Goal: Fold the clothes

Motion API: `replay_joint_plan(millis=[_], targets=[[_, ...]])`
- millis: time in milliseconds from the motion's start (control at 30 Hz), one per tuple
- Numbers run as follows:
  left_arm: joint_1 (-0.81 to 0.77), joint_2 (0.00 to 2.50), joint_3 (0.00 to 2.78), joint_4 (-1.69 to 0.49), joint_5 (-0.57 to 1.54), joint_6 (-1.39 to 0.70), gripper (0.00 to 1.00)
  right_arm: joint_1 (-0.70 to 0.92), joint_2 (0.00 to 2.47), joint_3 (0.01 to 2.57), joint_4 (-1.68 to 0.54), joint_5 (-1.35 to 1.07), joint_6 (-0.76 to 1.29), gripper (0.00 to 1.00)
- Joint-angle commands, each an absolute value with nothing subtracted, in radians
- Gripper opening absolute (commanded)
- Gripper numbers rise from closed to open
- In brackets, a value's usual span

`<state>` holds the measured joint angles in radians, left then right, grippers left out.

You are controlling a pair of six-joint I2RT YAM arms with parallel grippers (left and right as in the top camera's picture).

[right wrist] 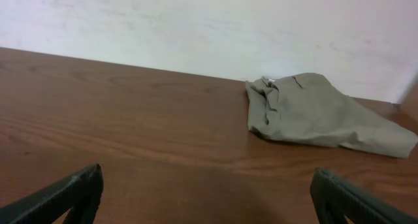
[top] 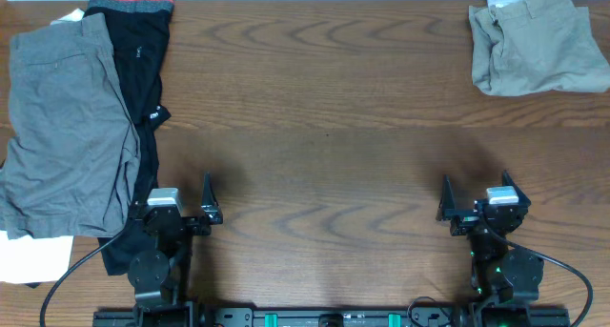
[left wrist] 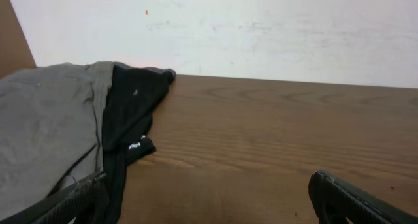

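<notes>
A pile of unfolded clothes lies at the table's left: grey shorts (top: pixel 67 136) on top, a black garment (top: pixel 141 70) beside and under them. Both show in the left wrist view, the grey shorts (left wrist: pixel 39 132) and the black garment (left wrist: pixel 134 110). A folded khaki garment (top: pixel 534 41) sits at the far right corner, and it also shows in the right wrist view (right wrist: pixel 313 113). My left gripper (top: pixel 176 211) is open and empty near the front edge, beside the pile. My right gripper (top: pixel 475 205) is open and empty at the front right.
A white cloth (top: pixel 33 260) pokes out under the pile at the front left. A red-edged waistband (top: pixel 129 3) shows at the top of the black garment. Bare wooden table (top: pixel 324 127) lies between the pile and the khaki garment. A white wall (left wrist: pixel 261 28) stands behind the table.
</notes>
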<state>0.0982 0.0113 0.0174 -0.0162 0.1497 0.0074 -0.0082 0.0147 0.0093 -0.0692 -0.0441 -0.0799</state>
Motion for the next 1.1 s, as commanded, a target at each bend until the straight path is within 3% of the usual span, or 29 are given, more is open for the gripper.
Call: replay_joint_plan(millis=[0, 1067], targets=[[0.104, 0.006, 0.004, -0.053, 0.163, 0.021, 0.98, 0.001, 0.007, 0.006, -0.072, -0.031, -0.068, 0.99], [0.104, 0.007, 0.004, -0.051, 0.175, 0.02, 0.98, 0.001, 0.007, 0.006, -0.075, 0.023, -0.067, 0.99]])
